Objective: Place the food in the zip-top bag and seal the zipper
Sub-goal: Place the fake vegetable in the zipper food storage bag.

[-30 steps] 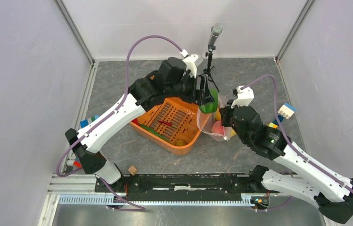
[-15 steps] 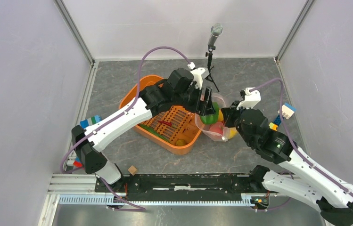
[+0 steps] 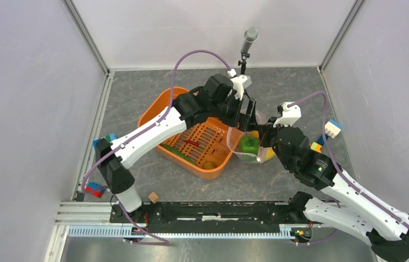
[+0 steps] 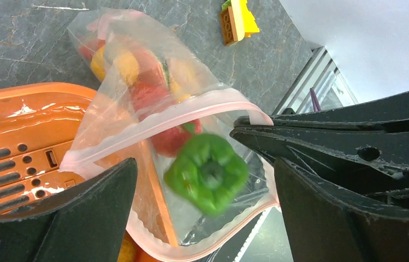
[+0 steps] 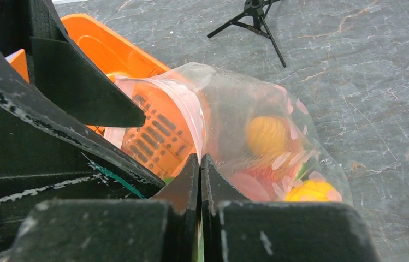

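1. The zip-top bag [image 3: 233, 146] sits on the table [image 3: 300, 93] just beside the right edge of the orange basket [image 3: 219, 168]. Its mouth gapes upward and toward the basket.
2. The zipper [image 4: 191, 112], a thin pinkish strip, runs round the open mouth and is not pressed together.
3. The right pincer [image 5: 200, 164] is fully closed, pinching the bag's rim film between its two fingers on the side away from the basket and holding that edge up.
4. The left pincer [image 3: 247, 121] hangs directly over the bag's mouth with its fingers spread as wide as they go, gripping nothing.
5. The green bell pepper [image 4: 206, 172] shows blurred in the left wrist view, stem end up, between the spread fingers but touching neither. From above it lies within the bag's opening.
6. Deeper in the bag lie other food pieces: yellow pieces [image 5: 266, 134] and a red piece [image 4: 172, 139], seen through the dotted film.
7. Coloured building blocks [image 4: 237, 16] lie on the table beyond the bag, well apart from it.
8. A microphone stand [image 3: 244, 54] stands behind the basket, and a small wooden cube [image 3: 153, 197] rests near the front rail.
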You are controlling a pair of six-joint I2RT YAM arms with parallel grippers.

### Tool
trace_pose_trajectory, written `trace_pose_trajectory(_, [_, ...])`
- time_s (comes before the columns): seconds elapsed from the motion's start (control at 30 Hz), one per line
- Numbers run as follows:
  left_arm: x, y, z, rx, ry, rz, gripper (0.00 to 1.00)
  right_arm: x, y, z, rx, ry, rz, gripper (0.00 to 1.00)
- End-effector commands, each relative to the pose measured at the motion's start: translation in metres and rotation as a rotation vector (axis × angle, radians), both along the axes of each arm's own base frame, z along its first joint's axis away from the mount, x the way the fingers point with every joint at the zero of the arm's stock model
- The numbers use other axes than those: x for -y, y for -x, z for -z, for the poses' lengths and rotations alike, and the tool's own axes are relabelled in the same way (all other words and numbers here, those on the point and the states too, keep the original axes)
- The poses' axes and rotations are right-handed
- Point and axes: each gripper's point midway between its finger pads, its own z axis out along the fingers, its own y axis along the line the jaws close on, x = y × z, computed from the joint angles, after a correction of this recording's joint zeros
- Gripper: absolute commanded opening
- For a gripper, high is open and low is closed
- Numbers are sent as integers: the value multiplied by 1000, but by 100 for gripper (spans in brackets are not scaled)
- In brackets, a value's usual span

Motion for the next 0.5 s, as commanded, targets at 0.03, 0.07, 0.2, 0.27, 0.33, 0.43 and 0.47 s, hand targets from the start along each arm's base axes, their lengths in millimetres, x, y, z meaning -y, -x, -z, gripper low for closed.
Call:
trace_pose_trajectory(0.03, [-6, 1, -45, 94, 69, 27, 100, 2, -5, -11, 51, -11, 18, 0])
trace_pose_trajectory(0.07, [-8, 1, -48, 98, 70, 20, 100, 2, -5, -11, 53, -3, 17, 0])
trace_pose_trajectory(0.2, [-19, -8, -58, 127, 69, -47, 100, 4, -6, -10, 55, 16, 20, 0])
trace_pose_trajectory(0.27, [-29, -15, -63, 156, 58, -104, 100, 7, -7, -12, 62, 17, 32, 0])
trace_pose_trajectory(0.33, [-44, -24, -66, 189, 32, -180, 100, 13, -6, -17, 83, 10, 55, 0])
trace_pose_trajectory(0.43, [-73, -33, -49, 181, -38, -279, 100, 11, -2, -14, 127, 17, -1, 0])
trace_pose_trajectory(0.47, [-82, -33, -39, 154, -65, -297, 100, 9, 1, -6, 129, 21, -25, 0])
